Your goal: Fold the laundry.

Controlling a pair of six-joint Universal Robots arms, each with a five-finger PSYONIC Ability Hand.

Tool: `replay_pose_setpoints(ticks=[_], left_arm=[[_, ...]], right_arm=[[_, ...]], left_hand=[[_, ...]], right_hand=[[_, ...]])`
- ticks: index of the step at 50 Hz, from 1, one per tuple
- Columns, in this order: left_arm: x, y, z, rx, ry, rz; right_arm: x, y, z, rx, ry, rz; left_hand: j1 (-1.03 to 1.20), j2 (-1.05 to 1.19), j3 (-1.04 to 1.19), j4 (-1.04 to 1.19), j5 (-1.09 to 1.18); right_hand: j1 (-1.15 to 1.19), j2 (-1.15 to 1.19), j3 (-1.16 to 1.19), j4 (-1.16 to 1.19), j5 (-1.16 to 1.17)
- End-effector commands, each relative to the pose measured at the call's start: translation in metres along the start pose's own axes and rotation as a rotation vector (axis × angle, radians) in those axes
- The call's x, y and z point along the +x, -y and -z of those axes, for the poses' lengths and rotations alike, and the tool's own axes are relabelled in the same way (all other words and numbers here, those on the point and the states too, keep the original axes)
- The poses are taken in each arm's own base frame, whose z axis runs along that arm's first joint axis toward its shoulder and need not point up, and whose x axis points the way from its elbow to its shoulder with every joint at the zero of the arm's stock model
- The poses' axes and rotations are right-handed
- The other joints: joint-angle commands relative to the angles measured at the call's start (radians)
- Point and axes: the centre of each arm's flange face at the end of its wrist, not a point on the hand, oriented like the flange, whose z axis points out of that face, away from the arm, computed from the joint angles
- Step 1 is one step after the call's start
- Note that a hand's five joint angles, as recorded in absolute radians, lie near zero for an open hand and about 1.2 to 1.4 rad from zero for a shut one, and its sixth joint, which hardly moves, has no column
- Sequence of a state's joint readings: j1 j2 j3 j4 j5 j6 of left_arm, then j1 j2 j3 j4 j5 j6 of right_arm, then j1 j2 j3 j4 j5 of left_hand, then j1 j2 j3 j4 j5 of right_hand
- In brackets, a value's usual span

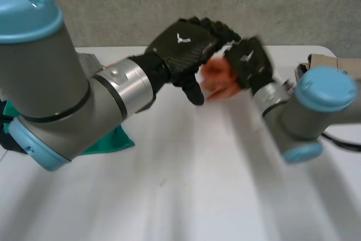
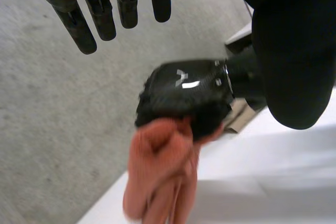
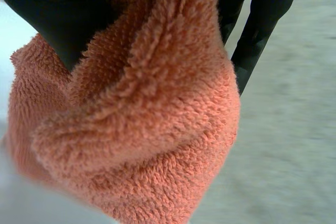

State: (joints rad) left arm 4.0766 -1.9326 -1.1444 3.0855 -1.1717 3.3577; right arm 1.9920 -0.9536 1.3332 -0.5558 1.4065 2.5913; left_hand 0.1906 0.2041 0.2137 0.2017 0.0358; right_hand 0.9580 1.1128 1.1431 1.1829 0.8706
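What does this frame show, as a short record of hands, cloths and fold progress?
left hand: open, fingers straight, close beside the right hand
right hand: shut on the orange cloth
orange cloth: bunched, hanging from the right hand
green cloth: lying on the table, partly under the left arm
table: white
fold progress: no fold visible yet in either cloth

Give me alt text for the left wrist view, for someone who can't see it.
The right hand grips a bunched orange towel hanging by the white table's edge. The left hand extends straight fingers nearby, holding nothing.
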Motion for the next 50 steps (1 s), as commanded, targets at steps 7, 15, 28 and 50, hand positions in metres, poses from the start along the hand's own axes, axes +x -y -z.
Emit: replay_pose_setpoints(ticks=[7,15,28,50], left_arm=[[-0.01,0.018,0.0,0.064,0.05,0.005],[-0.007,0.013,0.0,0.047,0.042,0.011],[-0.002,0.001,0.0,0.013,0.03,0.026],[0.017,0.011,0.005,0.035,-0.012,0.028]], right_arm=[[0.189,-0.048,-0.047,0.162,-0.3,0.043],[0.239,-0.158,-0.045,0.075,-0.335,0.086],[0.24,-0.29,0.017,-0.105,-0.196,0.001],[0.308,-0.201,0.077,-0.328,-0.314,-0.103]], left_hand=[[0.011,-0.002,-0.012,0.0,-0.009],[0.014,0.001,-0.009,0.003,-0.006],[0.017,0.003,-0.006,0.006,-0.003],[0.017,0.003,-0.006,0.006,-0.003]], right_hand=[[0.438,0.283,0.253,0.213,0.351],[0.438,0.283,0.253,0.213,0.351],[0.438,0.283,0.253,0.213,0.351],[-0.784,-0.938,-0.969,-1.008,-0.871]])
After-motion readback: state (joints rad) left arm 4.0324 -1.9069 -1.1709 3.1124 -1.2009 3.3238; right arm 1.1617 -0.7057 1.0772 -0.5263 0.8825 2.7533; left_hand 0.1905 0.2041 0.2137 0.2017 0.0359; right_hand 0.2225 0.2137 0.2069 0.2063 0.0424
